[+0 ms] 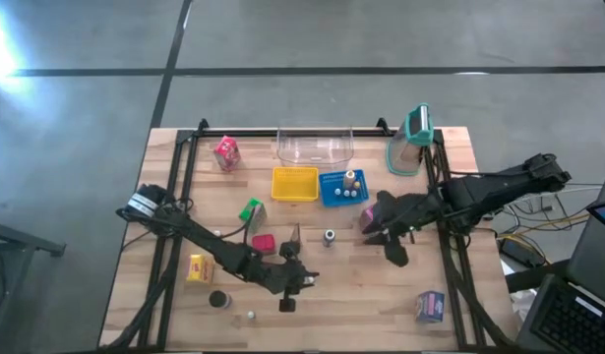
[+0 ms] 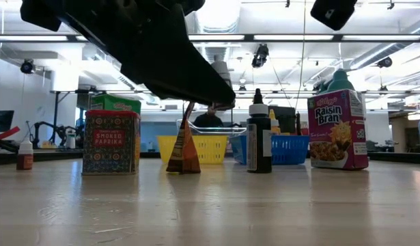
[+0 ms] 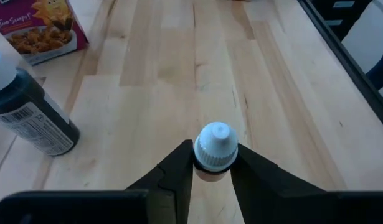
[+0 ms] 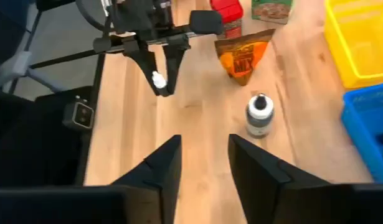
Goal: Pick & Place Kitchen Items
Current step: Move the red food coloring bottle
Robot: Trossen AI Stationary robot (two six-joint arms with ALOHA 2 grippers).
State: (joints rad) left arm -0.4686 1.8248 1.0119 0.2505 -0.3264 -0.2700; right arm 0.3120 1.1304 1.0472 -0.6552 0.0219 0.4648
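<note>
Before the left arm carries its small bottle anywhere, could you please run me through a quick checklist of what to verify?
1. Left gripper closed on the small white-capped bottle: ok, both fingers pinch it just under the cap.
2. Bottle upright in the grip: ok, cap faces up in the left wrist view.
3. Bottle lifted off the table: ok.
4. Right gripper empty: ok, its fingers stand apart with nothing between them.
5. Dark bottle and brown pouch standing between the left gripper and the baskets: not ok, steer around them.
6. Room in the blue basket: cannot tell; several bottles already stand in it.
</note>
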